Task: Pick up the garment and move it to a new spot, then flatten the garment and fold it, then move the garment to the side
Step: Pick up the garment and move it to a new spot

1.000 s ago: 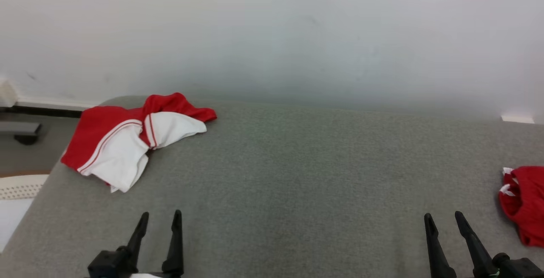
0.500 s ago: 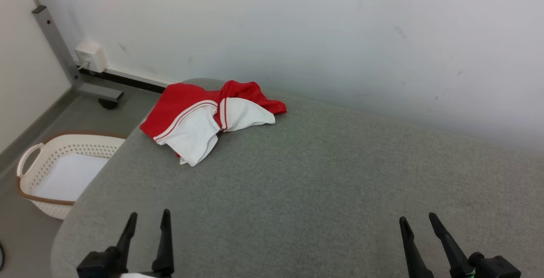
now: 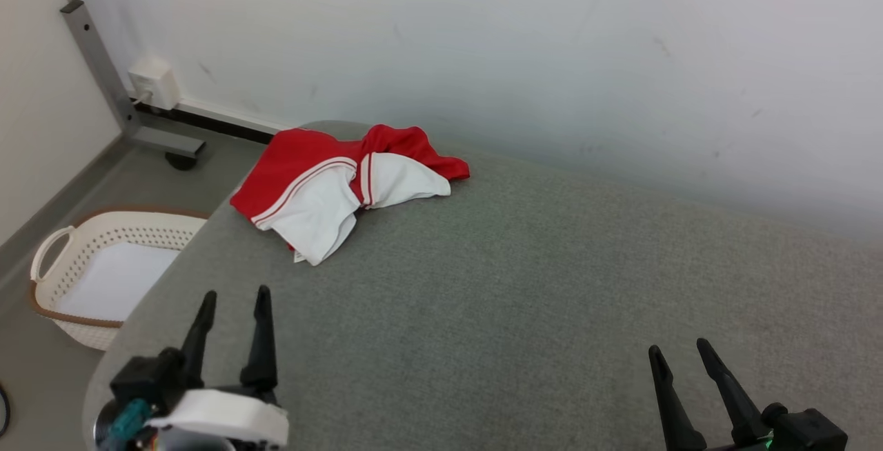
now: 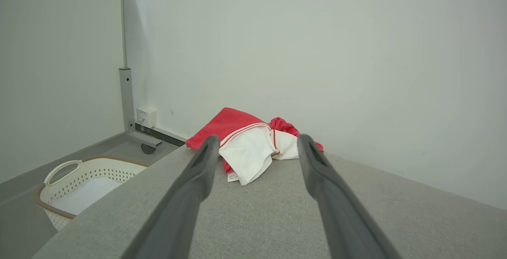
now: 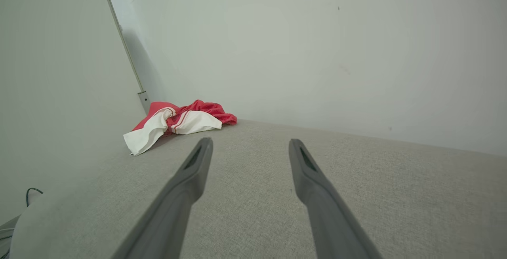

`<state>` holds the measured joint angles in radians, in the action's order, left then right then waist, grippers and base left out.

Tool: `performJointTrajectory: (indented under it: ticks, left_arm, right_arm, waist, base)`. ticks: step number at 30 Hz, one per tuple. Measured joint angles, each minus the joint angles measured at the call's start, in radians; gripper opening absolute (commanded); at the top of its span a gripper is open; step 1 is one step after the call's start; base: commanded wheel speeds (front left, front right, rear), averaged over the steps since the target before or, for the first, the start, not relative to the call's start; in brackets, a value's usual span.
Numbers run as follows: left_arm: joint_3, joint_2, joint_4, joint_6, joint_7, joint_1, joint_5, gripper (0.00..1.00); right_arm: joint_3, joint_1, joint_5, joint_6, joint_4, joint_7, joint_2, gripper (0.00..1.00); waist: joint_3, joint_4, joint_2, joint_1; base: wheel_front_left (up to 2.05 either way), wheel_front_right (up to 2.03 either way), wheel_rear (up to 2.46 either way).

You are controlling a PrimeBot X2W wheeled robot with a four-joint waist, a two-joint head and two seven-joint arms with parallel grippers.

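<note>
A red and white garment [image 3: 338,189] is lying crumpled on the far left corner of the grey cloth-covered desk [image 3: 538,285], close to the white wall [image 3: 483,44] behind it. Its red part is spreading toward the desk's back and left edges. Two white panels trimmed with thin red stripes are flopping toward the robot, and a small label is poking out near the tip of the lower panel. Nothing is touching the garment.

The left hand [image 3: 235,292] is hovering over the near left part of the desk. Its two dark fingers are standing apart and holding nothing, and they are pointing roughly toward the garment but staying well apart from it. In the left wrist view, the left hand [image 4: 258,138] is framing the garment [image 4: 249,148] between its spread fingers, with bare desk [image 4: 396,211] lying in front of it.

The right hand [image 3: 678,346] is waiting at the near right, its fingers likewise spread and empty. In the right wrist view, the right hand [image 5: 250,141] is pointing across the desk [image 5: 376,179], and the garment [image 5: 178,122] is lying far off toward the upper left.

Beside the desk's left edge, a white basket [image 3: 124,220] with a brown rim is standing on the grey floor [image 3: 90,189], and something flat and white is lying inside it. A grey metal post [image 3: 93,58] is rising along the wall, with a small white box [image 3: 153,82] sitting low on the wall beside it.
</note>
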<state>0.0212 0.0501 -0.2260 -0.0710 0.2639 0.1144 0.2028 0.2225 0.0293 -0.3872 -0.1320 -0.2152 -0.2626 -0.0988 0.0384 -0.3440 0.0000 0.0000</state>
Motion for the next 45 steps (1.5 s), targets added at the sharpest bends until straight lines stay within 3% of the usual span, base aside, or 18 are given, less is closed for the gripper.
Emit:
performJointTrajectory:
  ticks: [6,13,22,31,37,45]
  left_arm:
    - [0.005,0.055,-0.091,-0.023,-0.078,0.19,0.028,1.0]
    - [0.038,0.151,-0.234,-0.03,-0.21,0.437,0.064,1.0]
    - [0.13,0.301,-0.516,-0.03,-0.281,0.68,0.131,1.0]
    - [0.17,0.411,-0.723,-0.029,-0.276,0.838,0.16,1.0]
    - [0.166,0.461,-0.863,0.008,-0.293,0.865,0.156,1.0]
    - [0.139,0.493,-0.977,0.033,-0.377,0.898,0.137,1.0]
  right_arm:
    - [0.007,0.015,0.001,0.0,0.032,0.0,-0.02,1.0]
    - [0.024,0.094,0.018,0.0,0.172,0.0,-0.035,1.0]
    - [0.049,0.218,0.03,0.0,0.28,0.0,-0.028,1.0]
    - [0.058,0.289,0.042,0.0,0.335,-0.002,-0.025,1.0]
    - [0.06,0.313,0.038,0.0,0.368,-0.002,-0.021,1.0]
    - [0.061,0.316,0.038,0.0,0.379,-0.002,-0.02,1.0]
  waist:
    - [-0.024,0.037,0.0,0.0]
    - [-0.118,0.09,-0.0001,0.0001]
    - [-0.265,0.221,0.0,0.0003]
    - [-0.424,0.357,0.0,0.0004]
    - [-0.498,0.44,0.0,0.0003]
    - [-0.542,0.484,0.0001,0.0001]
  base:
    - [0.0,0.0,0.0]
    - [0.0,0.0,0.0]
    - [0.0,0.0,0.0]
    - [0.0,0.0,0.0]
    - [0.0,0.0,0.0]
    - [0.0,0.0,0.0]
